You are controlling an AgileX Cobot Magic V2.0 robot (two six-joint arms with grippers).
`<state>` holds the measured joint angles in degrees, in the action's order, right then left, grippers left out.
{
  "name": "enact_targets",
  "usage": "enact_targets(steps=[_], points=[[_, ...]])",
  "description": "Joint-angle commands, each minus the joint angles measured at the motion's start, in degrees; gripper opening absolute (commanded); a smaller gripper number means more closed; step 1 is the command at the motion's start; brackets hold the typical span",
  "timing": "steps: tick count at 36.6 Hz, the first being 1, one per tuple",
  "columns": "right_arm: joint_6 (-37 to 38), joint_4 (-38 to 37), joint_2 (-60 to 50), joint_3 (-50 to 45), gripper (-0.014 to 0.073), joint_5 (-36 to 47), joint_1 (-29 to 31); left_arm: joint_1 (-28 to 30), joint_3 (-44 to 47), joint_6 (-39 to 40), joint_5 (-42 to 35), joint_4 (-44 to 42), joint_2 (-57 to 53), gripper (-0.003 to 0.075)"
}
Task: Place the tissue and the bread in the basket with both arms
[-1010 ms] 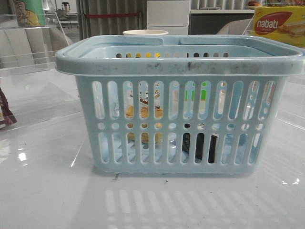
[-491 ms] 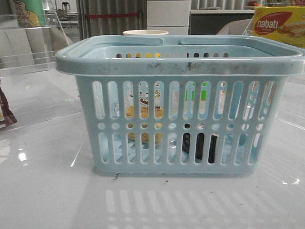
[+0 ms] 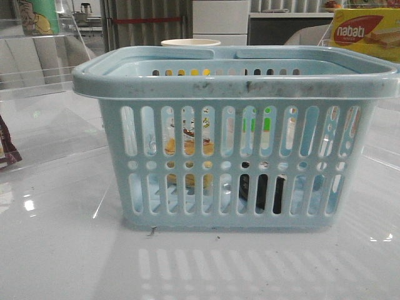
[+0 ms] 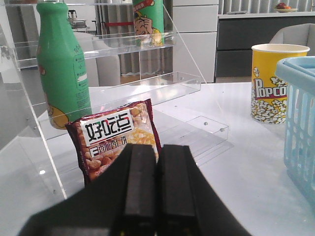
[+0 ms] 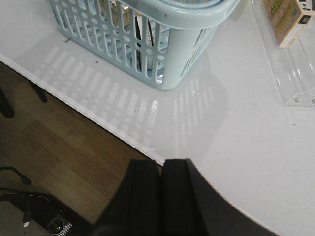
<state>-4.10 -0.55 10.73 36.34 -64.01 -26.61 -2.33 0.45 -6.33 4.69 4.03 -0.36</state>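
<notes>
Basket (image 3: 237,134) sits centred on the white desk (image 3: 62,250); through its slots the bread (image 3: 187,150) shows as a golden mass in the left half, and the tissue (image 3: 262,192), a small dark packet, stands low just right of centre. Both appear to be inside already, so the task looks essentially done. Left gripper (image 4: 156,182): jaws pressed together, holding nothing, facing a red-brown snack packet (image 4: 115,135) and a green bottle (image 4: 61,69) on a clear acrylic shelf (image 4: 162,81), popcorn cup (image 4: 270,81) beyond. Right gripper (image 5: 161,189): jaws pressed together, empty, near the desk edge, well apart from the basket. Risks, as I judge them: a left-arm move forward could knock the snack packet or the shelf; a careless right-arm sweep could catch the basket rim and shift it; reaching for the yellow wafer box (image 3: 365,31) would be a wrong pick.
</notes>
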Motion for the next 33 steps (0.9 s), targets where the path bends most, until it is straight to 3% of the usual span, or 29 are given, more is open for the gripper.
enact_targets(steps=[1,33], points=[[-0.36,-0.2,0.87,1.33,0.0054,4.11,-0.03,0.01,-0.1,0.2,-5.42,0.22,-1.14,0.0091],[-0.36,-0.2,0.62,1.33,0.0054,3.97,1.27,0.01,-0.1,0.2,-5.42,0.22,-0.94,0.0091]])
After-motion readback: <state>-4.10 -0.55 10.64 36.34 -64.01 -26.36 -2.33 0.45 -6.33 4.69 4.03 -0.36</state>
